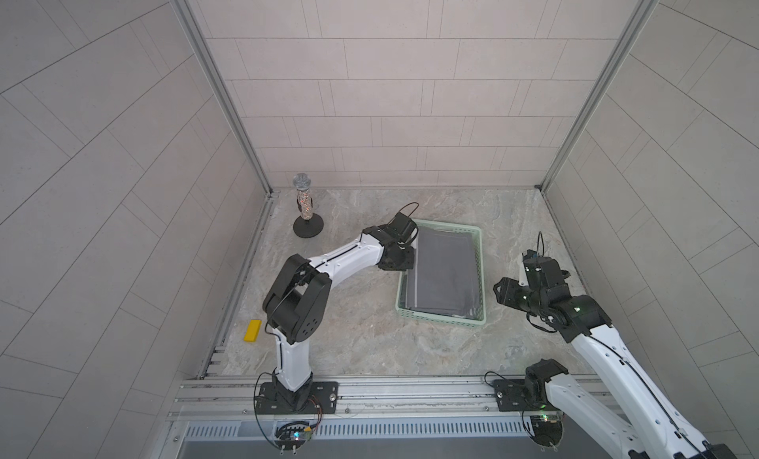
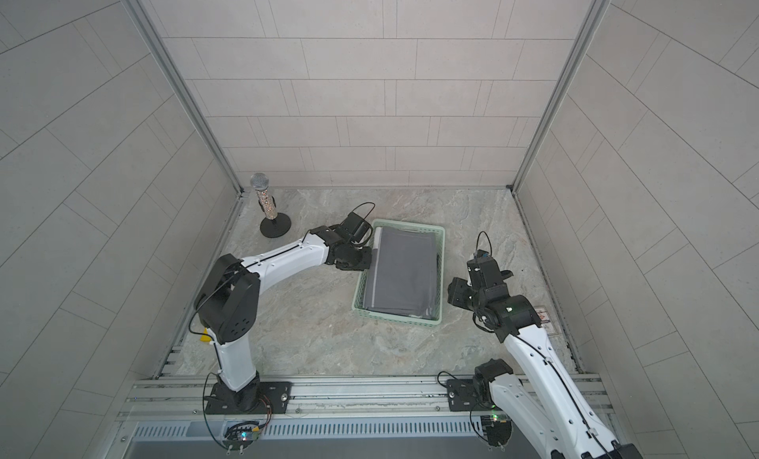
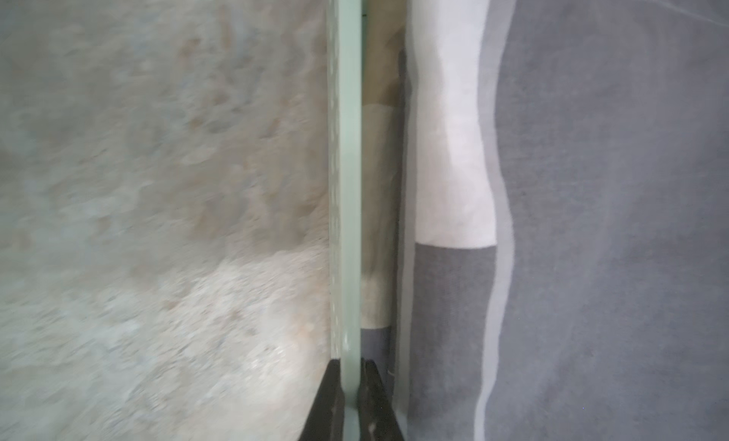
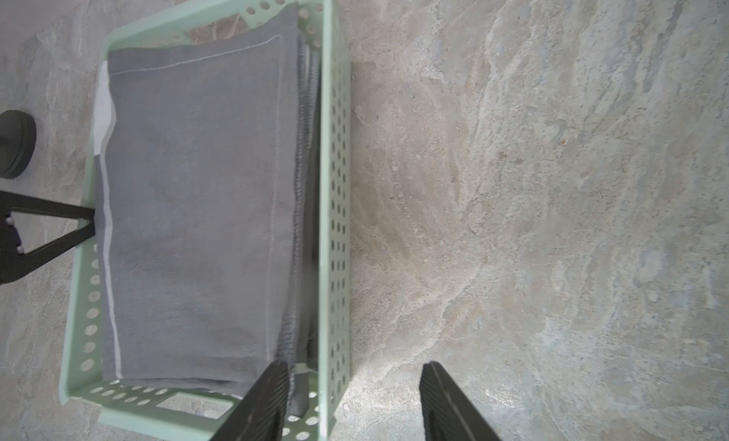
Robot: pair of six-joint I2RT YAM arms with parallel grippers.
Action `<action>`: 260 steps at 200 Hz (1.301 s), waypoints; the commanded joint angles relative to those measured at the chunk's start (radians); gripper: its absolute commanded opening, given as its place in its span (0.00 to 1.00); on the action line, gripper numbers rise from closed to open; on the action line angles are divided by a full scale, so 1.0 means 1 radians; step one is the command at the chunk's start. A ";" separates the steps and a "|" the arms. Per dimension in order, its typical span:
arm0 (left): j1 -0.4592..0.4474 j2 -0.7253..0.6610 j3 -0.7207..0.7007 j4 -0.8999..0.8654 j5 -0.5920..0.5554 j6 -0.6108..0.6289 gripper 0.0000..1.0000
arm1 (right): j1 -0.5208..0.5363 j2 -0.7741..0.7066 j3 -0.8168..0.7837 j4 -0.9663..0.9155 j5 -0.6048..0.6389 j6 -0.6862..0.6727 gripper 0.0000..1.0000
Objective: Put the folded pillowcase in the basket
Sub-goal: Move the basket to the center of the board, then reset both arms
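where the beige-grey marble-patterned tabletop (image 1: 369, 346) forms the floor of the tiled enclosure, the shallow rectangular mint-green plastic basket (image 1: 441, 316) with perforated sides sits flat on it near the centre, between the two arms; both top views show it so

the folded grey fabric pillowcase (image 1: 445, 272), with a paler stripe and a white patch along the edge nearest the left arm, lies flat inside the basket and covers most of its floor; in the right wrist view its stitched hem and stacked folds lie just beside the basket's right long wall

the left gripper (image 3: 351, 366) is clamped on the basket: in the left wrist view its two black fingers (image 3: 329, 395) press on either side of the rim of the long wall, one outside over the tabletop and one inside next to the pillowcase

the right gripper (image 4: 355, 367) is released, its ribbed black fingers (image 4: 442, 399) spread with the opposite long wall and bare tabletop in view between them, apart from the basket

the glitter-covered microphone on a round black stand (image 1: 304, 208) is upright near the back left corner, well apart from the basket

the small yellow rectangular block (image 1: 252, 330) lies at the left edge of the tabletop, beside the left arm
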 commanded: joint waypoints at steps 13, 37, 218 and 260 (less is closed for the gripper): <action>0.078 -0.170 -0.189 0.040 -0.059 -0.012 0.04 | 0.006 0.063 -0.003 0.110 -0.061 0.035 0.56; 0.102 -0.227 -0.316 0.142 -0.058 -0.055 0.04 | 0.019 0.103 0.017 0.127 -0.062 0.032 0.57; 0.211 -0.812 -0.758 0.782 -0.686 0.659 1.00 | 0.021 0.189 0.055 0.529 0.555 -0.320 1.00; 0.444 -0.674 -0.884 0.971 -0.584 0.545 1.00 | -0.011 0.198 -0.195 0.885 0.533 -0.543 1.00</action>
